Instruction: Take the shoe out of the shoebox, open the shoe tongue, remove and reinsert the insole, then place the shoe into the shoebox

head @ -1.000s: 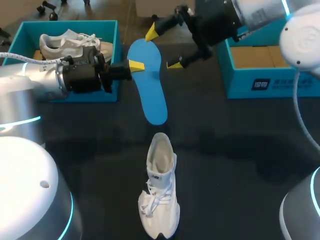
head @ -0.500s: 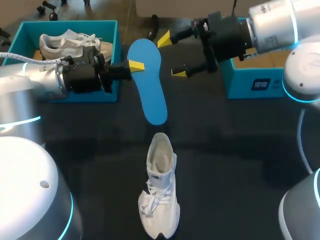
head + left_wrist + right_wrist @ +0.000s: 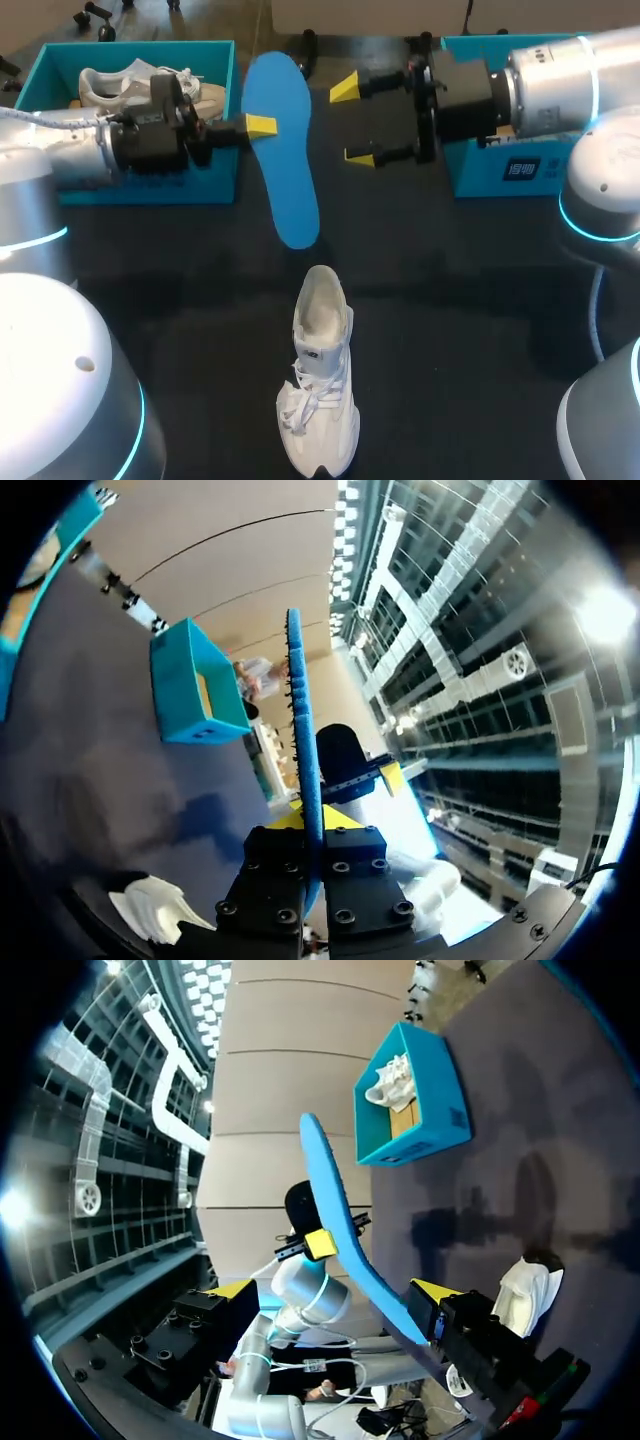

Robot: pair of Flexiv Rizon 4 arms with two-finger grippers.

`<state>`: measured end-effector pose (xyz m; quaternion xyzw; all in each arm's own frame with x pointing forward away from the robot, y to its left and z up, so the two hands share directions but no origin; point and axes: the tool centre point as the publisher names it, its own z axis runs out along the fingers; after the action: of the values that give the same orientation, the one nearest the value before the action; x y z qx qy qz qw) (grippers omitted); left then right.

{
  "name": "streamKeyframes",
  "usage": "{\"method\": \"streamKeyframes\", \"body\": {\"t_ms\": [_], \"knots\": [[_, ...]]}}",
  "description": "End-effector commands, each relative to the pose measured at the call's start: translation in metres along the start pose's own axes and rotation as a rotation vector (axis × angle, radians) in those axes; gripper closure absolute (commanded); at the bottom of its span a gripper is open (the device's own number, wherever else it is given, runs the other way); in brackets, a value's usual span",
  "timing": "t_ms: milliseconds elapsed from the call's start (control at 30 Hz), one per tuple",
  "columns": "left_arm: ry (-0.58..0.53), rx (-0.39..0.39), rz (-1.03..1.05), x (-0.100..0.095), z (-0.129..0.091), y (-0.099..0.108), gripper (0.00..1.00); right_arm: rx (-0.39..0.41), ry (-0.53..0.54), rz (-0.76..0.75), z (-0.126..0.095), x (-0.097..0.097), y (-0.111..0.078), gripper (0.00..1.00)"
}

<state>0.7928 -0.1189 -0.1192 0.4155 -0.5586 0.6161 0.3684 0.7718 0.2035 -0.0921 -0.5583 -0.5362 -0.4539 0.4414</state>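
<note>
Left fingers (image 3: 262,126) clamped on edge of blue insole (image 3: 283,165), right fingers (image 3: 345,90) spread wide near it, not touching

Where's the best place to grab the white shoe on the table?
Probably the heel collar of the white shoe, from above: it stands upright on its sole, mouth open upward, so one finger fits inside the rim. The right hand is open and free.

right arm (image 3: 560,85): pulled back from insole (image 3: 283,150) | left arm (image 3: 60,160): insole shifted farther away, perhaps raised
</note>
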Motion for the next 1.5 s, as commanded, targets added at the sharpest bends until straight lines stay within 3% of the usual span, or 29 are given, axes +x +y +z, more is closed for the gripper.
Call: {"method": "streamKeyframes", "body": {"t_ms": [33,200,400,533,600,667,1100,1167,1300,1333,1500], "knots": [[-0.05,0.016,0.079,0.012,-0.002,0.0,1.0,-0.004,0.015,-0.001,0.003,-0.003,-0.001,0.0],[-0.065,0.025,0.267,0.016,-0.009,-0.003,1.0,-0.004,0.015,-0.001,0.003,-0.003,-0.001,0.0],[-0.016,-0.02,0.574,0.012,-0.02,-0.003,1.0,-0.004,0.015,-0.001,0.003,-0.003,-0.001,0.0],[-0.013,-0.001,0.758,0.011,-0.022,-0.008,1.0,-0.004,0.015,-0.001,0.003,-0.003,-0.001,0.0],[-0.089,0.002,0.902,0.011,-0.02,-0.007,1.0,-0.004,0.015,-0.001,0.003,-0.003,-0.001,0.0],[-0.126,0.035,0.909,0.012,-0.019,-0.015,1.0,-0.004,0.015,-0.001,0.003,-0.003,-0.001,0.0],[-0.114,0.04,0.959,0.012,-0.02,-0.017,1.0,-0.004,0.015,-0.001,0.003,-0.003,-0.001,0.0],[-0.094,0.02,1.013,0.011,-0.023,-0.02,1.0,-0.004,0.015,-0.001,0.003,-0.003,-0.001,0.0],[0.018,-0.126,1.17,0.009,-0.022,-0.021,1.0,-0.004,0.015,-0.001,0.003,-0.003,-0.001,0.0],[-0.018,-0.138,1.203,0.009,-0.023,-0.023,1.0,-0.004,0.015,-0.001,0.003,-0.003,-0.001,0.0],[0.088,-0.298,1.483,0.017,-0.022,-0.014,1.0,-0.004,0.015,-0.001,0.003,-0.003,-0.001,0.0]]}}
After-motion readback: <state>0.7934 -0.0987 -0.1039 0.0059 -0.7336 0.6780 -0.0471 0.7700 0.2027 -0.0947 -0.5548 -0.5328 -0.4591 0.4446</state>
